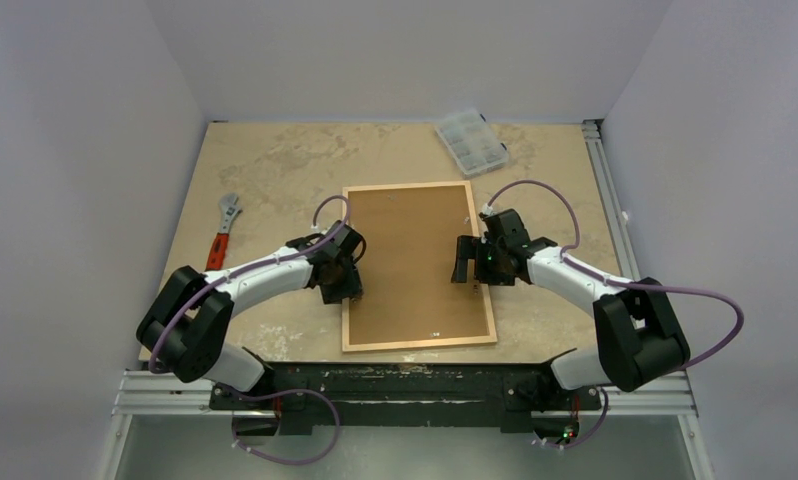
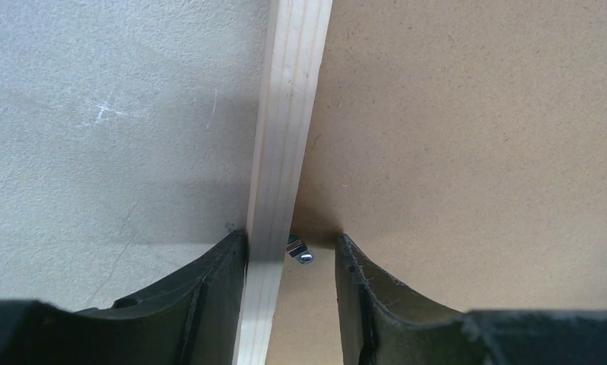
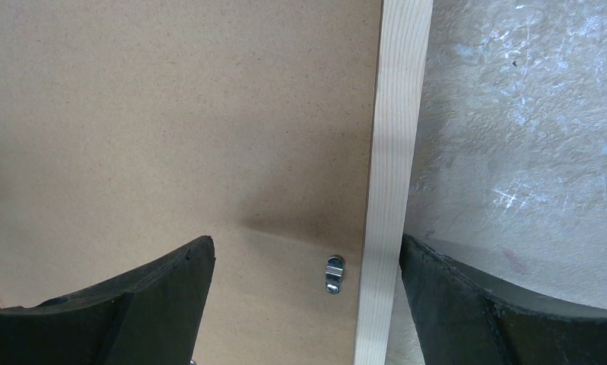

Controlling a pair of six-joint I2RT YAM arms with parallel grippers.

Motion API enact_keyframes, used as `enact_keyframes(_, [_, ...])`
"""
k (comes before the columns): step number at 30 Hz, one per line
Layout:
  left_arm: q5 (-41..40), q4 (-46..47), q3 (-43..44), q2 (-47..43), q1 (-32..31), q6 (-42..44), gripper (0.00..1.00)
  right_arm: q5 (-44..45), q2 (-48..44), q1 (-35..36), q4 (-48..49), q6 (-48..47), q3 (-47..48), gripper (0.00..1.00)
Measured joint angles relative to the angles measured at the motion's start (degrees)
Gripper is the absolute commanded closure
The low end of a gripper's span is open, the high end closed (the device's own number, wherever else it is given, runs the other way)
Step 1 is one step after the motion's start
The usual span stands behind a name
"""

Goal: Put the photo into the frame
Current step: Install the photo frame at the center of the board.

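The frame [image 1: 420, 343] lies flat mid-worktop [image 1: 275, 170], the backing board [image 1: 415, 240] in it. My left gripper [image 1: 341, 285] straddles its left rail, my right gripper [image 1: 465, 262] its right rail (a small clip [image 3: 333, 274] sits just inside). A wrench [image 1: 224, 230] lies left of the frame, a compartment box [image 1: 471, 141] behind it to the right.

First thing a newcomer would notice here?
A thin light-wood picture frame lies mid-table, filled by a flat brown backing board. The left gripper and right gripper straddle its opposite side rails, the left jaws narrowed, the right wide open. A red-handled wrench lies left; a clear compartment box sits behind the frame.
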Motion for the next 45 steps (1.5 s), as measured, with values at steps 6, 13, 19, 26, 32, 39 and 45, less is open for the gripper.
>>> enact_keyframes(6, [-0.44,-0.39,0.28,0.24,-0.35,0.00,1.00,-0.02,0.13,0.00,-0.26,-0.02,0.24,0.11])
enact_keyframes(13, [-1.86,-1.07,0.28,-0.52,-0.81,-0.26,1.00,-0.02,0.20,0.00,-0.57,-0.17,0.46,0.11])
enact_keyframes(19, [-5.53,-2.69,-1.03,-3.17,-1.16,-1.09,1.00,-1.64,0.24,0.44,-0.37,-0.24,0.46,0.11])
enact_keyframes(26, [-6.29,-3.89,-1.51,-4.79,-1.16,-1.05,1.00,-2.60,0.39,0.57,-0.15,-0.26,0.46,0.11])
enact_keyframes(32, [-6.03,-3.50,-2.14,-5.60,-1.14,-0.90,0.60,-2.75,0.39,0.57,-0.13,-0.26,0.46,0.11])
enact_keyframes(39, [-4.22,-2.73,-3.13,-10.16,-1.11,-1.09,0.21,-3.87,0.42,0.94,-0.04,-0.22,0.46,0.11])
enact_keyframes(45, [-1.70,-0.92,-3.61,-12.15,0.09,-1.11,0.19,-4.35,0.42,0.98,-0.04,-0.24,0.46,0.12])
